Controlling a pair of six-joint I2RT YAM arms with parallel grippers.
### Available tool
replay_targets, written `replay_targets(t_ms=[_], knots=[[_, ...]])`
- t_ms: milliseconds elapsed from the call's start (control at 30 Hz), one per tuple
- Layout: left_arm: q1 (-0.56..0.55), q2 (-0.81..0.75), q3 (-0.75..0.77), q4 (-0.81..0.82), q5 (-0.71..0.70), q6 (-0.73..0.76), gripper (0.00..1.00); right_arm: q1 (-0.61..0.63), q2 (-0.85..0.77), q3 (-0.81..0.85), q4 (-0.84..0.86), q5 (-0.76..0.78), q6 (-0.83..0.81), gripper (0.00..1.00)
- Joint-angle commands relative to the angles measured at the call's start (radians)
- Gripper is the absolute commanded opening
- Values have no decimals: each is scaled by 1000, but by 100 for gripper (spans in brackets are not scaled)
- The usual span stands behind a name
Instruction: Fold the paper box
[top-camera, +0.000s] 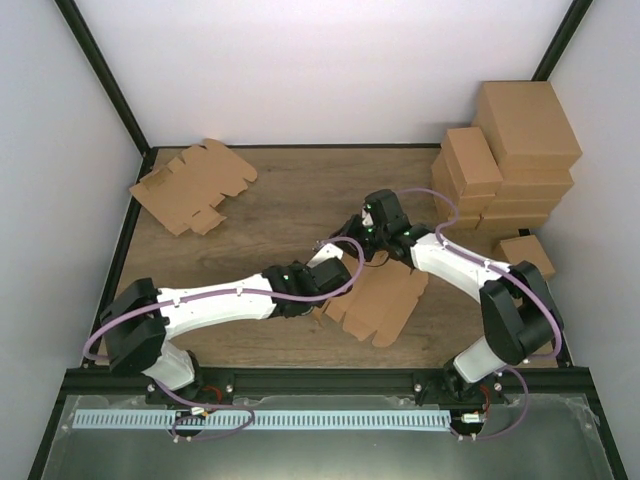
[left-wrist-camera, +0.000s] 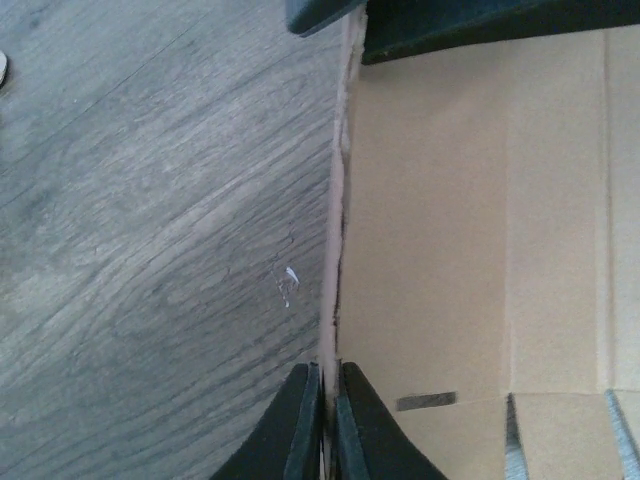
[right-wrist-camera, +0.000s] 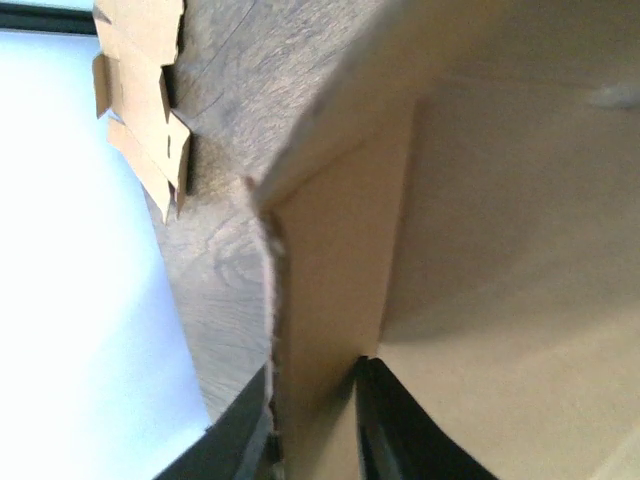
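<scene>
Top external view: a wooden table (top-camera: 280, 200) set between white walls. At far left lies a flat, notched cardboard blank (top-camera: 193, 185).

Right of the blank, the left gripper (top-camera: 322, 280) reaches to the middle of the table, where the paper box (top-camera: 385, 300) lies mostly flat and unfolded. In the left wrist view, its jaws are pressed together, pinching the thin raised left edge of the box.

Further right, the right gripper (top-camera: 385, 232) leans over the far edge of the box. In the right wrist view, its jaws sit either side of a narrow upright flap and are closing on it.

At far right stands a stack of closed brown cartons (top-camera: 510, 160).

The step in hand looks like raising 1 side wall and its corner flap. The next move probably calls for both arms to turn their panels inward along the creases together. The base should stay flat on the table and the thin card should not tear.
</scene>
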Motion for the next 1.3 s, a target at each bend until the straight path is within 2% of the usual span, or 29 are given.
replay_targets(t_ms=[0,67,133,233,367,467,667,800,1000,1100,1267], knots=[[-7,14,37,-31,-52,-19,15,10,-37,2,-10,3,-35,15],[-7,-13,33,-10,3,-11,35,10,-50,-6,14,-14,-77,6],[-2,-52,31,12,66,-6,50,10,-67,-32,59,-37,-107,1],[42,-116,32,36,206,-13,70,10,-97,-91,149,-75,-129,1],[211,-183,19,47,522,-44,84,10,-126,-174,286,-119,-133,1],[338,-182,10,29,716,-56,89,9,-137,-241,389,-148,-117,1],[365,-115,10,28,876,-31,87,10,-138,-357,596,-188,-73,1],[365,-67,12,40,931,-23,85,10,-123,-402,684,-208,-55,1],[362,-10,11,40,945,-2,85,10,-122,-401,686,-206,-61,1],[362,12,11,45,973,3,77,10,-121,-394,673,-204,-64,1],[354,17,27,41,979,18,73,10,-112,-388,665,-203,-66,1]])
